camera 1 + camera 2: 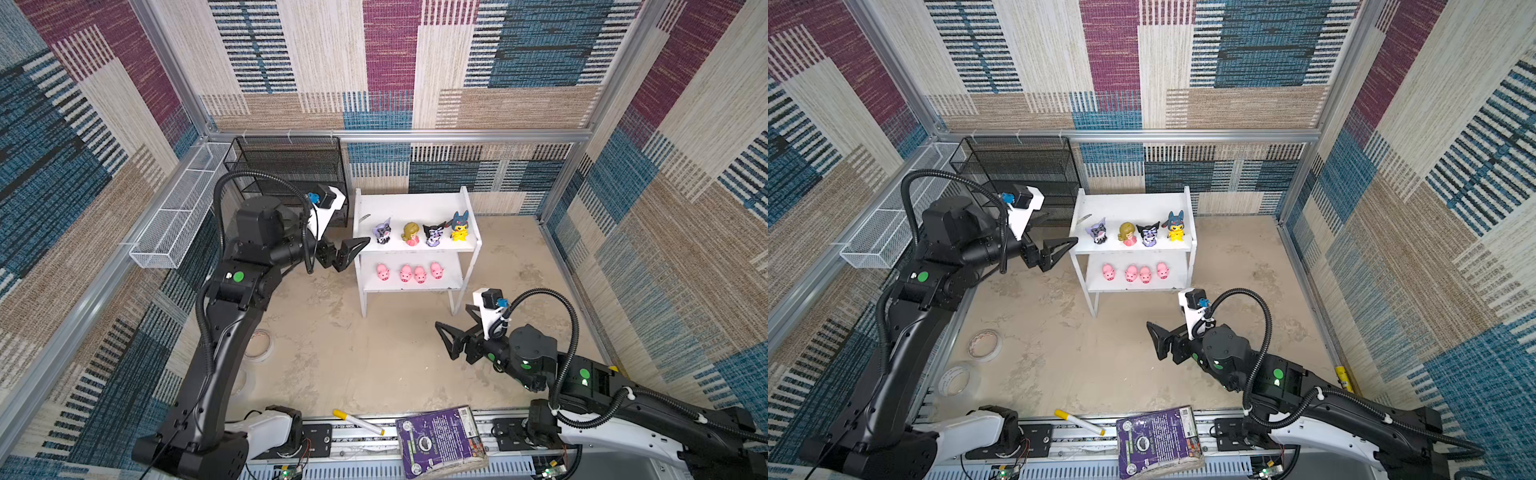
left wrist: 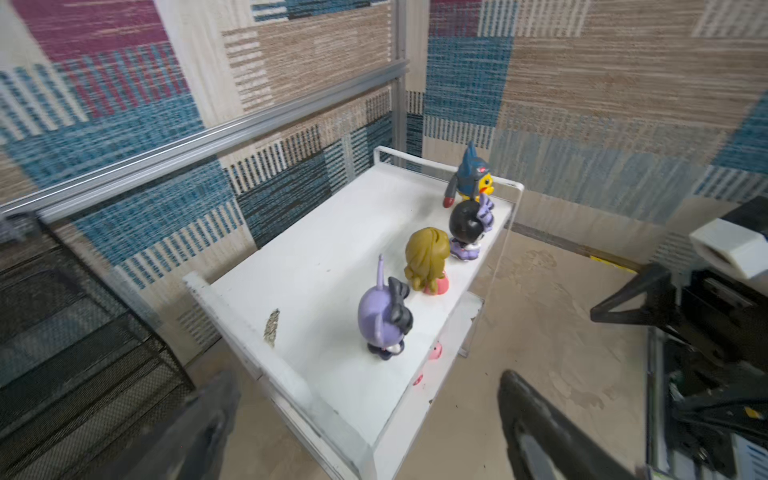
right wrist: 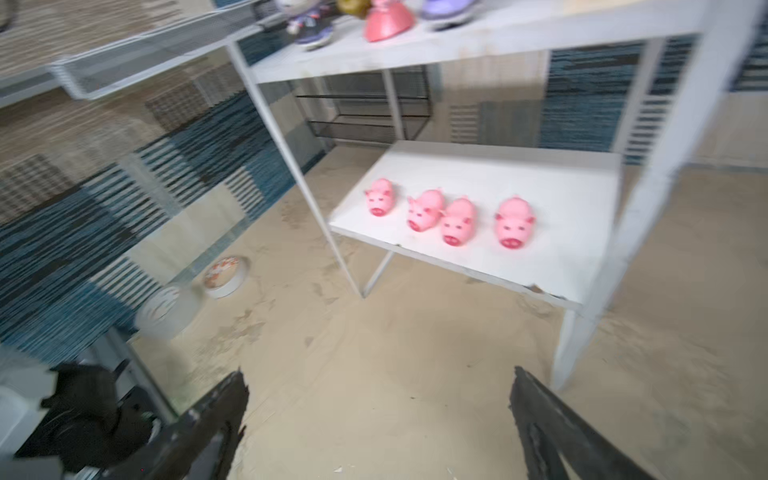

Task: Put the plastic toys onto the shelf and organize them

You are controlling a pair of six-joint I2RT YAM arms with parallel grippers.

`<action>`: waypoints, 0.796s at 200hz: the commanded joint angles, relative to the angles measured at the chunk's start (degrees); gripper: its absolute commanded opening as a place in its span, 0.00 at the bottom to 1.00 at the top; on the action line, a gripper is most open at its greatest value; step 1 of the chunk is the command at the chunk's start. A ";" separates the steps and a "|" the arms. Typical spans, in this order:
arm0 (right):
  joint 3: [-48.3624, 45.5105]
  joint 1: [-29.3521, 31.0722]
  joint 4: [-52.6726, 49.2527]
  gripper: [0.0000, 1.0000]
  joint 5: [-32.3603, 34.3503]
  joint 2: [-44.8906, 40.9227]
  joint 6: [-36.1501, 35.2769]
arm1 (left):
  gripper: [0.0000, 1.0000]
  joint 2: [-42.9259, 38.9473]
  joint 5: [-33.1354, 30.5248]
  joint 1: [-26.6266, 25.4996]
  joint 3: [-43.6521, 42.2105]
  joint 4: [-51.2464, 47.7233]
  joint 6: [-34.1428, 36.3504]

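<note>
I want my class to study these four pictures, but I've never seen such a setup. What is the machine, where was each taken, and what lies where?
These are two black robot arms at a beige tabletop, each ending in a gripper. Two pictures look down from overhead; two come from cameras on the arms' wrists. The left gripper and right gripper are open, empty. The white two-tier shelf carries a lilac eared figurine, blonde girl figurine, black-purple eared figurine and yellow blue-hooded figurine on top, four pink pigs below. A yellow-capped white marker and purple book lie at the front edge.
</note>
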 commanded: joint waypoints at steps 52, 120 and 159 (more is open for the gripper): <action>1.95 -0.46 -35.76 1.00 22.37 -5.32 40.13 | 0.98 -17.69 -45.94 0.05 -23.66 0.43 -21.75; -1.87 -28.72 -15.32 0.99 7.91 0.42 15.93 | 0.98 -6.56 -59.63 1.19 -33.10 4.29 -26.80; -6.11 -62.55 2.40 1.00 -18.34 8.37 -0.66 | 0.98 1.18 -60.72 3.69 -36.41 12.05 -24.97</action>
